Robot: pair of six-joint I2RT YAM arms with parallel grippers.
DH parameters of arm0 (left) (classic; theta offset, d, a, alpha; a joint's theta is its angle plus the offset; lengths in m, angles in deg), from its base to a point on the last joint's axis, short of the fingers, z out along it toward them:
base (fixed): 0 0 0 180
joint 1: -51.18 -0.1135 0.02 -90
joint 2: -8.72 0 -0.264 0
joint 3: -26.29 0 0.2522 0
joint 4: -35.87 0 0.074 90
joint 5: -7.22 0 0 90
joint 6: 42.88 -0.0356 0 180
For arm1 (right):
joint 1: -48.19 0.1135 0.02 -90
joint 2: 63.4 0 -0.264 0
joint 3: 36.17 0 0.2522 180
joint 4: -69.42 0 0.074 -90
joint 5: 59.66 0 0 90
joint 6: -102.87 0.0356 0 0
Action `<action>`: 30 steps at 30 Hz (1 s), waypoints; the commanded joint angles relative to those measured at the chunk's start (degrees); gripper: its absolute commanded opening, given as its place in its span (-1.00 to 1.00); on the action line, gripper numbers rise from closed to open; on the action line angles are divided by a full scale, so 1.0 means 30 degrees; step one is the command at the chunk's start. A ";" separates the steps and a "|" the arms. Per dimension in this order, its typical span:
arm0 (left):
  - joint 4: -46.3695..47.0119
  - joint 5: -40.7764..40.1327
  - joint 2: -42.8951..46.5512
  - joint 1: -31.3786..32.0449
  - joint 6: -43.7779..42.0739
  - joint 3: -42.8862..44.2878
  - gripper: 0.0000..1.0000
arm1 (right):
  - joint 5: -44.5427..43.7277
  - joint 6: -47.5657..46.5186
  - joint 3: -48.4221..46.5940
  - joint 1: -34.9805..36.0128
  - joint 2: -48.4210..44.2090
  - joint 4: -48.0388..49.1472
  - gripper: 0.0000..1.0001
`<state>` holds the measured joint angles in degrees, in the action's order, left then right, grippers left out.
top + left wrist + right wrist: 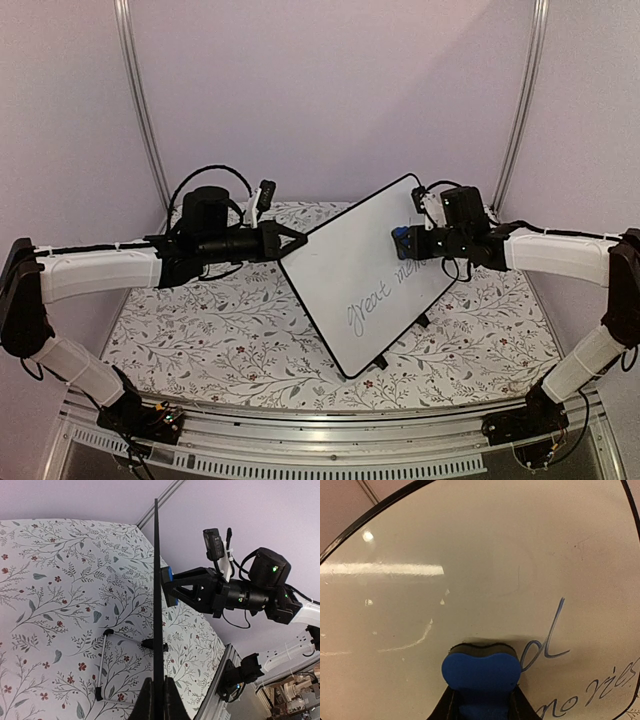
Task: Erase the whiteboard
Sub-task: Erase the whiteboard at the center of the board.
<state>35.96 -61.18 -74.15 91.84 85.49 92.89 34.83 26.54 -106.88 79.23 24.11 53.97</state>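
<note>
Leftmost, above the floral tablecloth (200, 330): the left gripper (298, 241), pinched shut on the thin black rim of the whiteboard (355, 270), close to its left corner. In the left wrist view, edge-on: whiteboard (157, 580) as a black line rising straight out of the left gripper (159, 692), one dark finger on either face.

Mid-table: board tilted up off the cloth, long side running from near centre toward the back right, glossy white face turned to the right arm. Beneath it, black feet (425, 320) and a thin wire stand (102, 665) down at the cloth; touching or just clear, cannot tell. Across the lower part of the face, blue cursive writing (385, 295); upper part plain glossy white.

Further right: a blue eraser (400, 238) against the board's face near its right edge, gripped tight in the right gripper (407, 244). From the right wrist view: eraser (480, 672) pressed onto the whiteboard (470, 555), just left of a looping letter of the writing (555, 647); right gripper (480, 705) closed around the block, a finger on each side.
</note>
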 commanded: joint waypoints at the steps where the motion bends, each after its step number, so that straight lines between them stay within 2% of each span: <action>1: 0.0240 0.2138 0.0579 0.0874 -0.0739 0.0091 -1.00 | 0.0151 -0.0309 0.0557 -0.0066 0.0235 -0.0182 -0.70; 10: 0.0295 0.2214 0.0528 0.0874 -0.0632 0.0053 -1.00 | 0.0045 0.0123 0.3721 -0.0084 -0.1285 0.0405 -0.70; 23: 0.0264 0.2115 0.0423 0.0874 -0.0683 0.0055 -1.00 | -0.0179 -0.0348 -0.0498 -0.0302 0.0605 0.0103 -0.70; 30: 0.0236 0.2128 0.0523 0.0859 -0.0727 0.0075 -1.00 | -0.0325 -0.0478 -0.0190 -0.0619 0.0906 0.0133 -0.70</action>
<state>35.56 -61.57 -74.10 91.84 85.52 92.89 35.16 25.82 -108.41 78.12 25.68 54.47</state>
